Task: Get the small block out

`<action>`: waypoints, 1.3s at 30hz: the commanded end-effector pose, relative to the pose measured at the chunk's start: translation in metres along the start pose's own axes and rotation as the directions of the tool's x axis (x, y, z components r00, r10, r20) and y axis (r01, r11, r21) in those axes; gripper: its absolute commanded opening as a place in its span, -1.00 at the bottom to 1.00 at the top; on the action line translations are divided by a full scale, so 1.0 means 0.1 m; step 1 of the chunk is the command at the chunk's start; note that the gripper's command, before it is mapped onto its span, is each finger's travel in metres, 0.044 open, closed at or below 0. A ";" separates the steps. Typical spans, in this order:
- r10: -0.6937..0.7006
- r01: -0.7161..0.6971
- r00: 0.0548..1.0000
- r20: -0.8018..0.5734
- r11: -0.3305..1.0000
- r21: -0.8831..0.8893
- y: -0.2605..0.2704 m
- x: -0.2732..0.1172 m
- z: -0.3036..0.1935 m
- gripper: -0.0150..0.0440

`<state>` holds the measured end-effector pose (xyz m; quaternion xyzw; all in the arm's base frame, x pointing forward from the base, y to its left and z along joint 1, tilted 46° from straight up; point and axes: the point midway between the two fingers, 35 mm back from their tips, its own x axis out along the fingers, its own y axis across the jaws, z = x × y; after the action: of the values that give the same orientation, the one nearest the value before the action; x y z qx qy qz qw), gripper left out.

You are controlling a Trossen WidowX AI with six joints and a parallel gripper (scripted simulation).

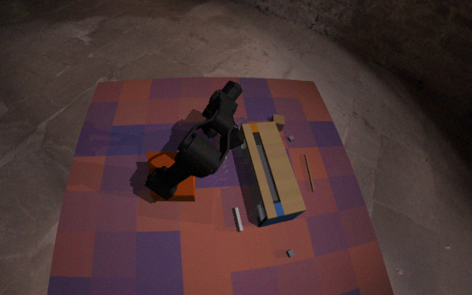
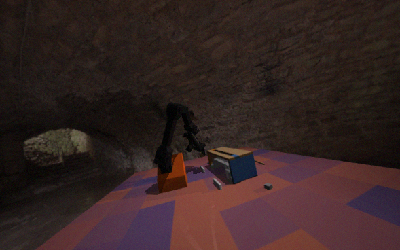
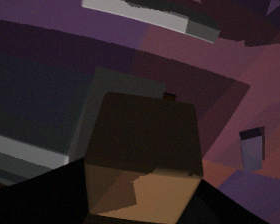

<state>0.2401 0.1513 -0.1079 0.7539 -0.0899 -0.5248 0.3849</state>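
My gripper [image 1: 239,138] [image 2: 203,151] [image 3: 138,172] is shut on a small brown block [image 3: 141,132], which fills the gap between the dark fingers in the wrist view. The block is hidden or too dark to make out in the top and exterior views. The gripper is above the table, close beside the clear front of the box, near its orange-marked end. The box [image 1: 288,172] [image 2: 244,168] stands upright, with a slotted wooden top and a blue far end. Whether block or fingers touch it cannot be told.
A white bar [image 1: 238,219] [image 2: 217,183] lies before the box. A tan cube [image 1: 278,121] stands by its orange-marked end. A thin stick [image 1: 309,173] and a grey cube [image 1: 291,138] lie behind it; another grey cube [image 1: 290,252] [image 2: 267,186] lies past the blue end.
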 end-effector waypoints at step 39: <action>-0.135 0.120 0.990 -0.034 0.950 -0.288 0.28 -0.69 0.05 -0.49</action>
<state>0.2148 0.1673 -0.0396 0.7110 0.0436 -0.5340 0.4554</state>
